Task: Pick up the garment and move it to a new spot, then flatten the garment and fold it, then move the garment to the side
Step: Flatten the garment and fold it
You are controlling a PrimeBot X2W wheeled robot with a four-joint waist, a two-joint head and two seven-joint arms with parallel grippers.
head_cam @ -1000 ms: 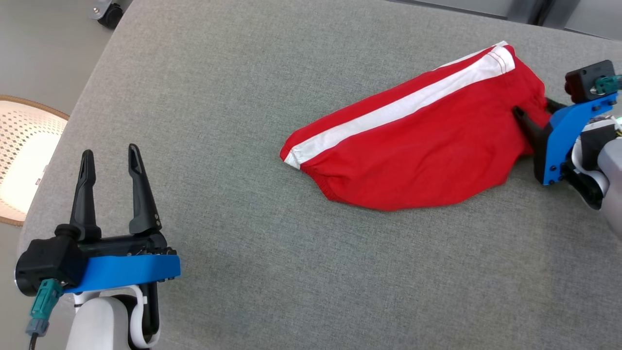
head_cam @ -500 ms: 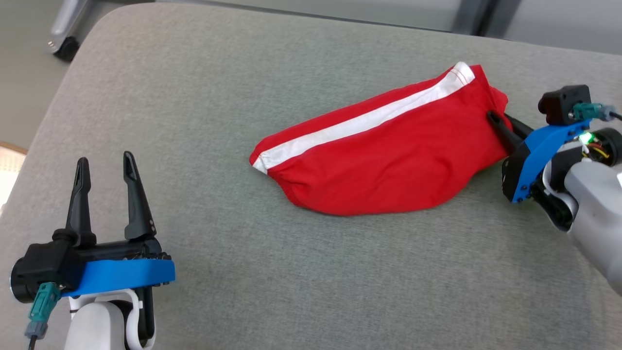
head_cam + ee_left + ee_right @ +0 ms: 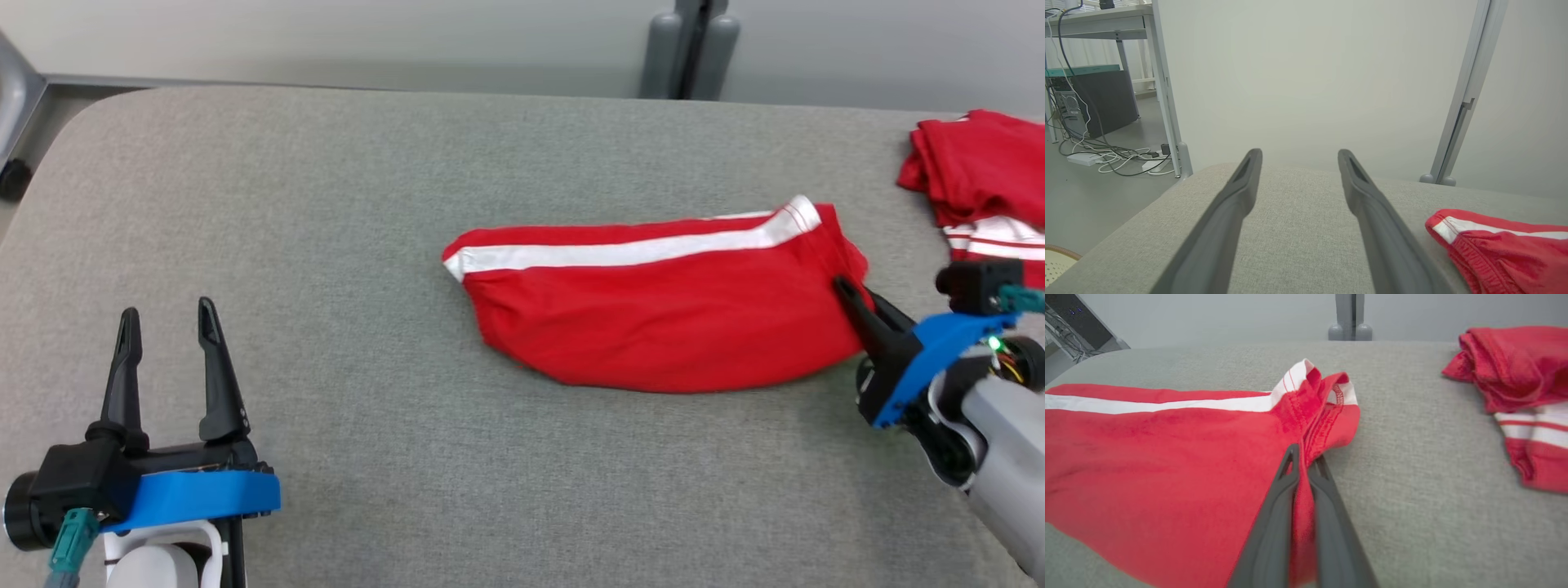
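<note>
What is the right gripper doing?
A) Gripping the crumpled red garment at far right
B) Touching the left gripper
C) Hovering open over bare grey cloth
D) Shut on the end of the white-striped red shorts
D: in the right wrist view the right gripper pinches the red shorts between closed fingers.
</note>
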